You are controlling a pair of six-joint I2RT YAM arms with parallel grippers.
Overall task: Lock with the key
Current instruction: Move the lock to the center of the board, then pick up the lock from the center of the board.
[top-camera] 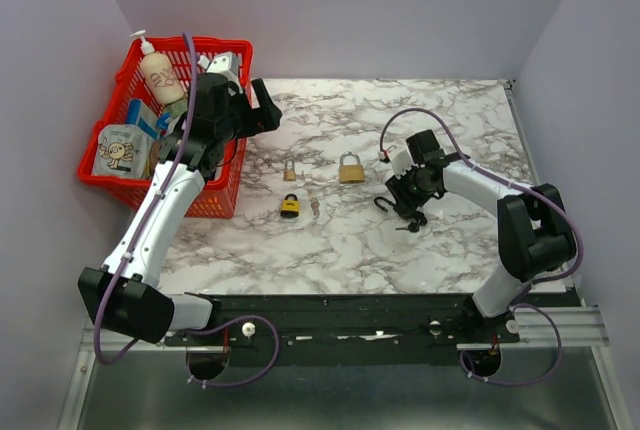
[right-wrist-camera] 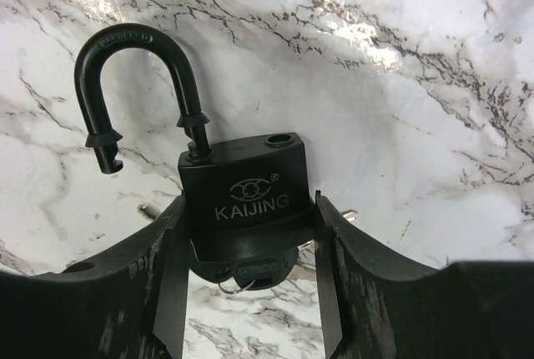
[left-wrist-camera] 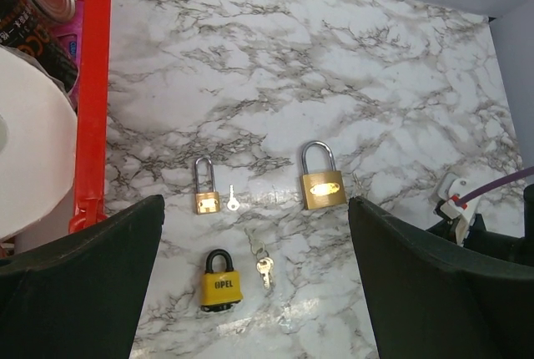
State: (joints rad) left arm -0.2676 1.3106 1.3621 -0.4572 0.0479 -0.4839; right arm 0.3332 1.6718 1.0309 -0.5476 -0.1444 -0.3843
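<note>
Grips matte black metal padlock point(right-wrist-camera: 242, 184) crosswise in right claw point(right-wrist-camera: 250, 209), open shackle point(right-wrist-camera: 125, 50) pointing away, black-headed key point(right-wrist-camera: 250, 271) nearest; left claw point(left-wrist-camera: 256, 204) wide.

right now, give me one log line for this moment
left gripper: open, empty | right gripper: shut on black padlock | shackle: open | key: in lock base

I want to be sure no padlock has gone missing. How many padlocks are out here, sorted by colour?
brass: 2, the small brass padlock and the large brass padlock
yellow: 1, the yellow padlock
black: 1, the black padlock, its shackle open
total: 4
</note>
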